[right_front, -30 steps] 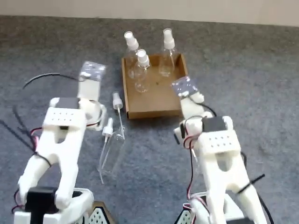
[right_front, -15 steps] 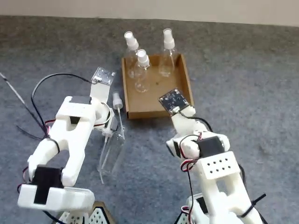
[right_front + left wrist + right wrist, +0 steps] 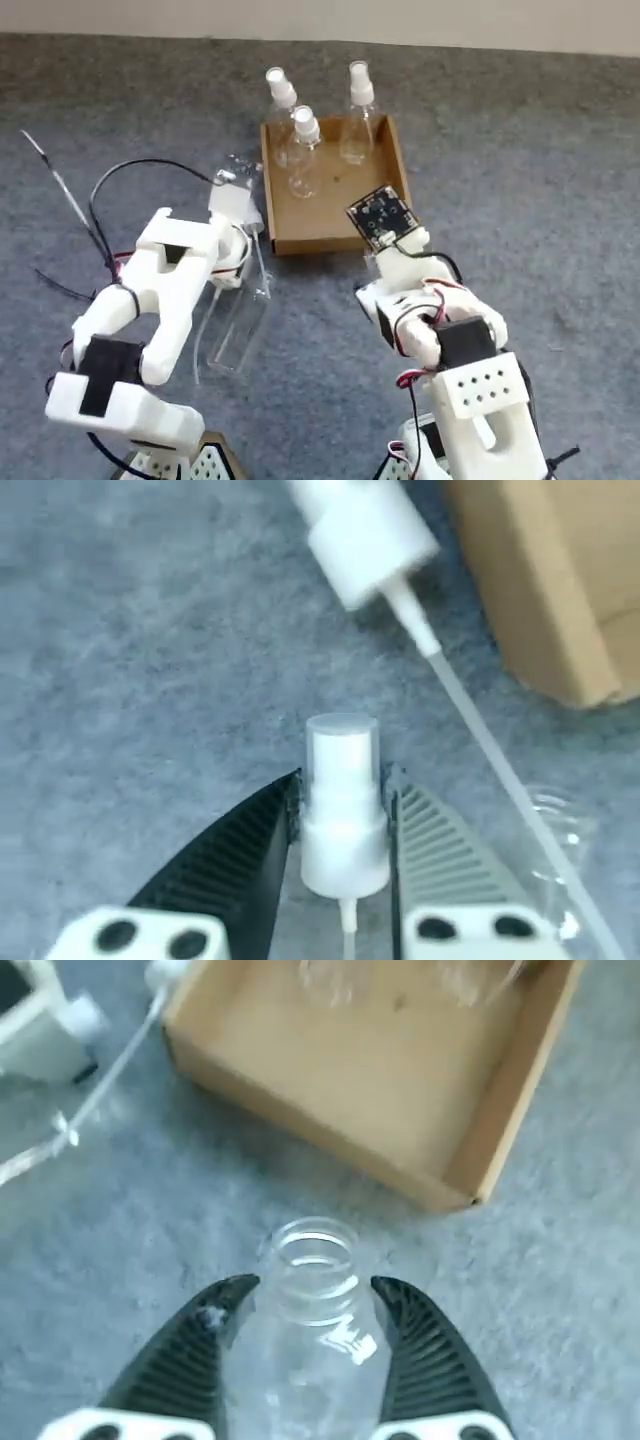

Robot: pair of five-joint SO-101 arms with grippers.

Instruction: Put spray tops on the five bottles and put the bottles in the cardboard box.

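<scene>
In the left wrist view my left gripper point(image 3: 343, 780) is shut on a small white spray top point(image 3: 343, 815) down at the grey carpet. A second spray top point(image 3: 365, 535) with a long tube lies just beyond it. An uncapped clear bottle point(image 3: 235, 325) lies on its side beside the left arm. My right gripper point(image 3: 315, 1290) is shut on another uncapped clear bottle point(image 3: 315, 1260), held just short of the cardboard box point(image 3: 500, 1130). Three capped bottles point(image 3: 305, 150) stand in the cardboard box point(image 3: 330, 225).
Grey carpet covers the table. The box wall point(image 3: 560, 590) stands close beside the loose spray top. The right arm point(image 3: 440, 330) sits near the box's front right corner. Black cables point(image 3: 100, 210) trail left of the left arm.
My left arm came down around the small spray top. The right arm rose a little near the box's front right corner.
</scene>
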